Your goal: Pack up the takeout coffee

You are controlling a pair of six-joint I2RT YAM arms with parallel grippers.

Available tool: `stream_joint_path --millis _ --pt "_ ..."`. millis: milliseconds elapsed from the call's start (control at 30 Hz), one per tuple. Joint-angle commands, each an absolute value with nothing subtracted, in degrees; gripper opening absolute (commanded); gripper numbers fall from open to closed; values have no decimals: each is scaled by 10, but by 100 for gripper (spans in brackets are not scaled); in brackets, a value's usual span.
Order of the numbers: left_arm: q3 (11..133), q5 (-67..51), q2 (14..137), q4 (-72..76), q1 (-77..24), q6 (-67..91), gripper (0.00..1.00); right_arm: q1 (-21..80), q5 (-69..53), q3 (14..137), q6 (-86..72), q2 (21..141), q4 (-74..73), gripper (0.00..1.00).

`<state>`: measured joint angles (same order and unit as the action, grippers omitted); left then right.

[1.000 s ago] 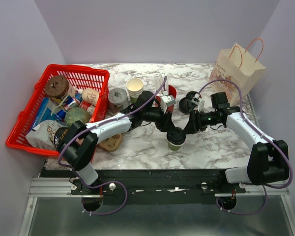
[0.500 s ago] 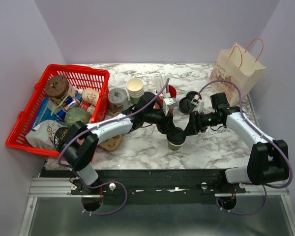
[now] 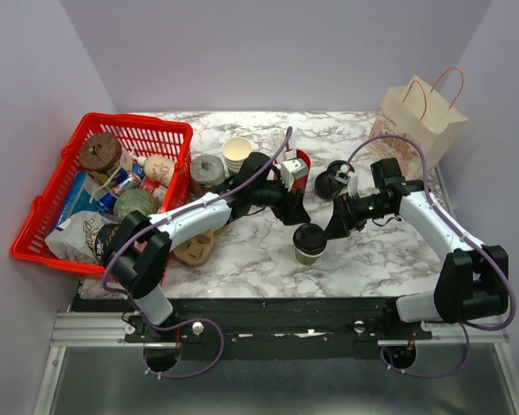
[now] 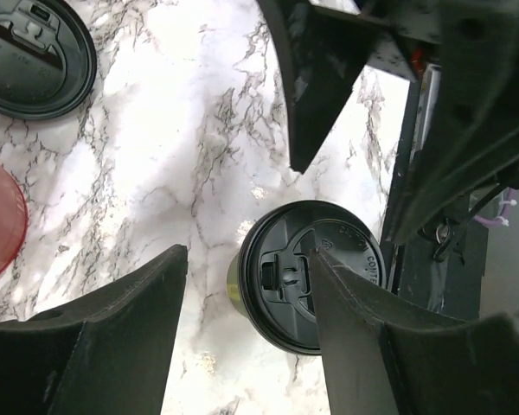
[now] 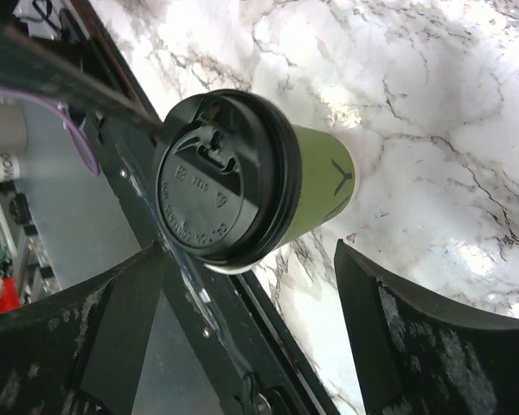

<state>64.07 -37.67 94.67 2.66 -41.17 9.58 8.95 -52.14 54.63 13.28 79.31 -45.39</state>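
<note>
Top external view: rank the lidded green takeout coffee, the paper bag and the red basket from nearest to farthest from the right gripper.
1. takeout coffee: right beside the right gripper, near the table's front edge.
2. paper bag: standing at the far right corner.
3. red basket: across the table, at its left side.
</note>
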Motion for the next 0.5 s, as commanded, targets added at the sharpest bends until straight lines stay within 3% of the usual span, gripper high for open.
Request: stream_joint_path --millis 0,33,333,467 --pt "629 -396 960 43 -414 119 67 93 -539 598 325 816 -577 90" --pt "625 -409 960 53 -415 126 67 92 -540 604 353 819 -591 100" --pt "607 -449 967 80 -420 144 64 112 -502 502 597 724 -556 100" --pt "606 -461 971 83 -420 147 61 130 -459 434 599 673 -430 100"
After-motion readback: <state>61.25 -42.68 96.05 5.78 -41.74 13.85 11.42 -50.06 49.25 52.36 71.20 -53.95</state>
